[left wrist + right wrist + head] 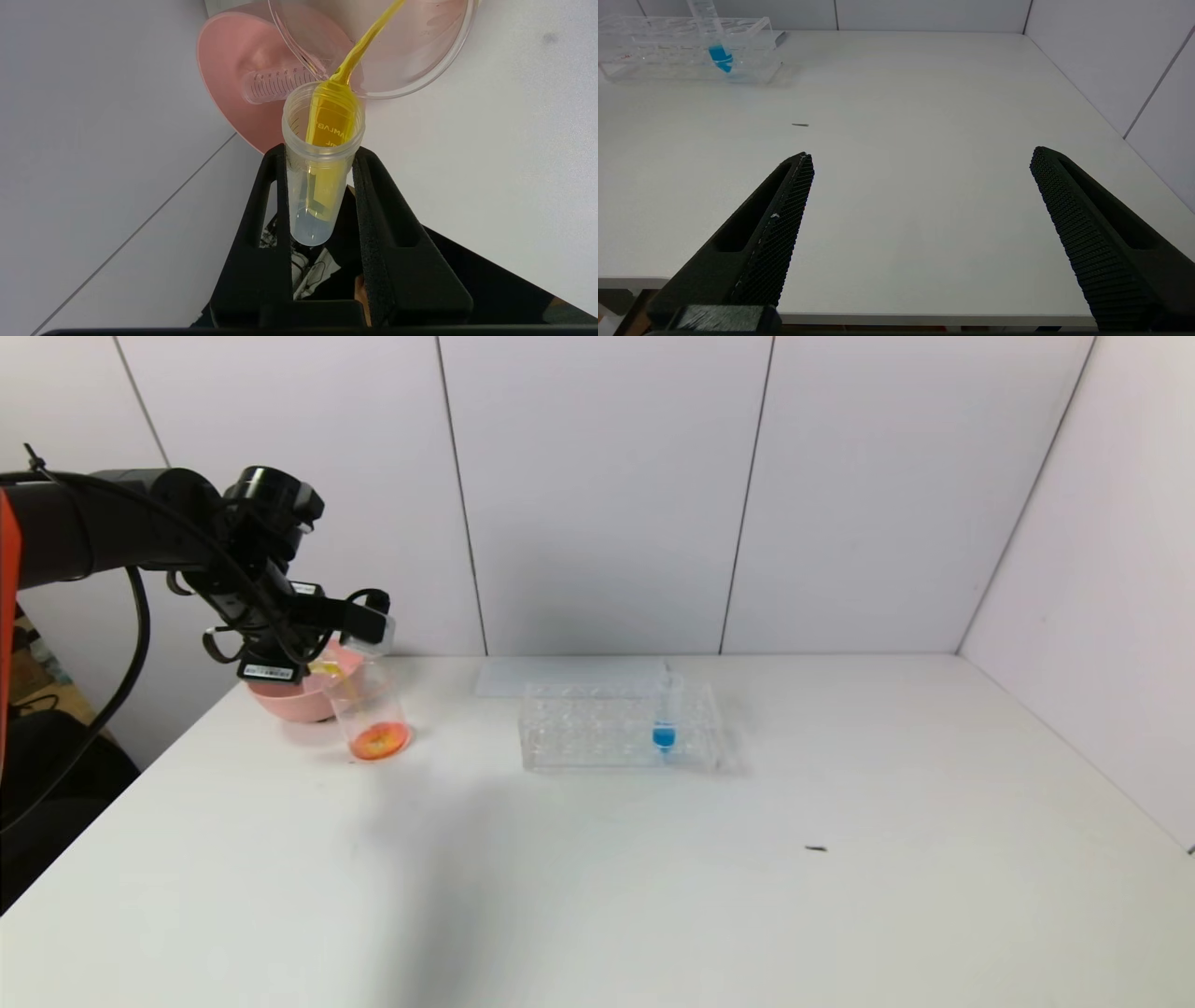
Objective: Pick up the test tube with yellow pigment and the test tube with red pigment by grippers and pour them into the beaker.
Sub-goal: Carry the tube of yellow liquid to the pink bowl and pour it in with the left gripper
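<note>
My left gripper [366, 618] [319, 151] is shut on the test tube with yellow pigment [322, 154], which is tipped mouth-first over the beaker [369, 714] [420, 79]. A thin yellow stream [364, 44] runs from the tube's lip into the beaker. Red-orange liquid [379, 740] lies on the beaker's bottom. An empty clear graduated tube [275, 84] lies in the pink bowl [224, 70]. The red pigment is already in the beaker. My right gripper [920, 154] hangs open over the table's near edge, far from the beaker, with nothing between its fingers.
The pink bowl [280, 698] stands right behind the beaker at the back left. A clear tube rack [616, 728] [668, 51] in the middle holds a blue-liquid tube [664, 728] [720, 53]. A small dark speck [816, 848] lies on the white table.
</note>
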You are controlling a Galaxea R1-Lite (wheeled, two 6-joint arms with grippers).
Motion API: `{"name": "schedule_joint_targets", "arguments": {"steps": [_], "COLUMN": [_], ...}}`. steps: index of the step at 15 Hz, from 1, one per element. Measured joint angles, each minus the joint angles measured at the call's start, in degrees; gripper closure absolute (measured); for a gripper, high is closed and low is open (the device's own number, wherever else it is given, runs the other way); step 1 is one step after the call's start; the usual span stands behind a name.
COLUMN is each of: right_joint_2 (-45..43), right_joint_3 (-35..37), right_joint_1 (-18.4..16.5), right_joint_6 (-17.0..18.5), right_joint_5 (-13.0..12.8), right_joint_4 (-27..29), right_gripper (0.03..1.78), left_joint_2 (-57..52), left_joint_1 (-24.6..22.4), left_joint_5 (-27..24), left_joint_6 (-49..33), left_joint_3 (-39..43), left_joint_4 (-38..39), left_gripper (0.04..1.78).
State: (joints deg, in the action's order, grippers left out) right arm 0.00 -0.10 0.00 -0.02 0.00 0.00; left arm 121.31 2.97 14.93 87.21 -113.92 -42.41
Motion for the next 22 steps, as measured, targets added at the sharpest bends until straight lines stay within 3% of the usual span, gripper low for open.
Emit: {"name": "schedule_joint_targets", "arguments": {"steps": [22], "right_joint_2": [0.0], "right_joint_3": [0.0], "right_joint_1": [0.0], "right_joint_6": [0.0], "right_joint_5": [0.0], "right_joint_4": [0.0], "right_gripper": [0.11], "left_joint_2": [0.1], "left_joint_1": [2.9], "left_joint_5": [9.9], "left_joint_6": [4.3], "left_joint_3": [0.0], "left_joint_4": [0.9], "left_gripper": [1.38]}}
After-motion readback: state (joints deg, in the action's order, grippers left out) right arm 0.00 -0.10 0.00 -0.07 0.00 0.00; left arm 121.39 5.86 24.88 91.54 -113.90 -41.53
